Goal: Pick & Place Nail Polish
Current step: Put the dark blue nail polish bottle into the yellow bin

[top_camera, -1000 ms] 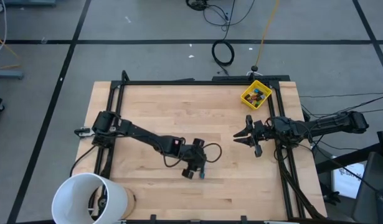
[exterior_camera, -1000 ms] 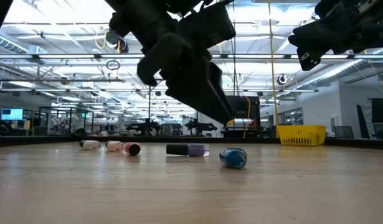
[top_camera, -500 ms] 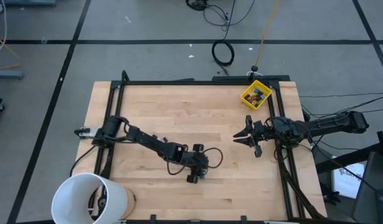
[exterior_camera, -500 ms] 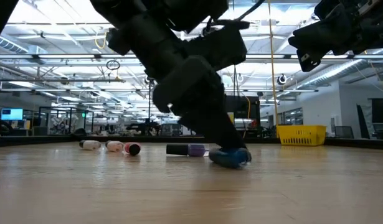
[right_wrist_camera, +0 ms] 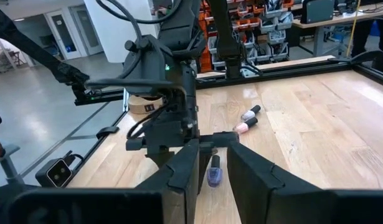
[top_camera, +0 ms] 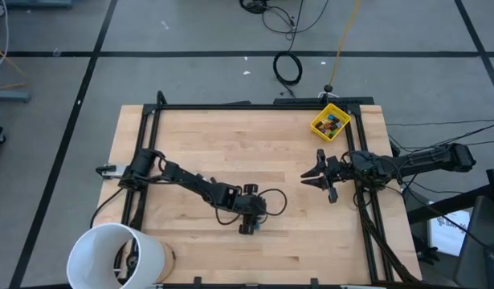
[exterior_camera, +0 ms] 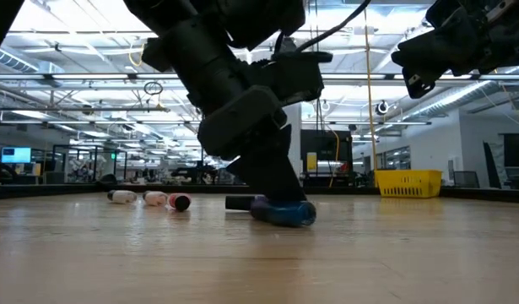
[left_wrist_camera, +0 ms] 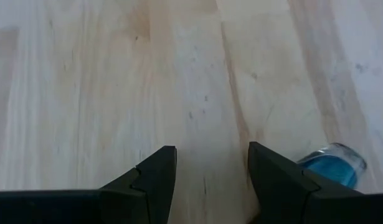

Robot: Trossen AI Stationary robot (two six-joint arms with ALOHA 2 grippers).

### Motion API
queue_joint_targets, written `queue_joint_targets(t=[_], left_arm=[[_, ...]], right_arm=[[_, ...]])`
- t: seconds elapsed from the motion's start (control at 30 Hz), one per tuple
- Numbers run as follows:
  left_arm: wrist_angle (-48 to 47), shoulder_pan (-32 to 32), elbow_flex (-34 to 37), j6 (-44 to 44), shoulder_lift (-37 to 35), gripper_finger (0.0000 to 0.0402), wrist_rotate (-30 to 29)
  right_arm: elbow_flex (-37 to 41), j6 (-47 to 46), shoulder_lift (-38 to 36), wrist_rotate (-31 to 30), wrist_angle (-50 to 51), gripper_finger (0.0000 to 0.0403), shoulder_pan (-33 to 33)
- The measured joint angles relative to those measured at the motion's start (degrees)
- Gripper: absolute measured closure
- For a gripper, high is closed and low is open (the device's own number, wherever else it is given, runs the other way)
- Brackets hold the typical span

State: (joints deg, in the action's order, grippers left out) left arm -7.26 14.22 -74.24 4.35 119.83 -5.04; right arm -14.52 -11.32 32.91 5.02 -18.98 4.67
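Note:
My left gripper (left_wrist_camera: 213, 180) is open, slanting down with its fingertips at the tabletop (exterior_camera: 276, 201) near the table's middle (top_camera: 251, 223). Only bare wood shows between its fingers. A blue nail polish bottle (left_wrist_camera: 331, 165) lies on its side just outside one finger (exterior_camera: 286, 214). A purple bottle with a dark cap (exterior_camera: 251, 203) lies right behind it. Three more bottles, two pale (exterior_camera: 122, 197) (exterior_camera: 155, 199) and one dark red (exterior_camera: 180, 203), lie farther off. My right gripper (top_camera: 311, 177) hovers level at the table's right side, shut and holding nothing. My left gripper has the outer side of one finger (left_wrist_camera: 284, 180) right beside the blue bottle's body (left_wrist_camera: 316, 163). The bottle lies on its side on the table, outside the gap. Whether finger and bottle touch, I cannot tell.
A yellow bin (top_camera: 330, 122) holding several bottles stands at the far right corner. A large white bucket (top_camera: 116, 255) stands at the near left corner. A black frame (top_camera: 255, 105) runs along the table's edges. Bare wood lies around the left gripper.
My left gripper has come down to the tabletop and rolled about its own axis, its gap unchanged. In the low view the blue bottle has shifted sideways along the table, closer to the purple bottle.

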Motion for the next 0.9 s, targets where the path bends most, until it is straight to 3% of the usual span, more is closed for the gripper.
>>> queue_joint_targets(t=[0.43, 0.73, 0.9], left_arm=[[-2.6, 0.0, 0.1, 1.3, -4.3, 0.0204, 0.5], [-15.1, 1.3, 0.2, -8.9, -5.6, 0.0204, 4.8], [-13.1, 2.7, 0.1, -13.0, -5.6, 0.0204, 5.1]], right_arm=[[0.0, 0.0, 0.0, 1.2, 0.1, 0.0330, 0.0], [0.0, -1.2, 0.0, 1.2, 0.4, 0.0330, 0.0], [0.0, -1.3, 0.0, 1.2, 0.4, 0.0330, 0.0]])
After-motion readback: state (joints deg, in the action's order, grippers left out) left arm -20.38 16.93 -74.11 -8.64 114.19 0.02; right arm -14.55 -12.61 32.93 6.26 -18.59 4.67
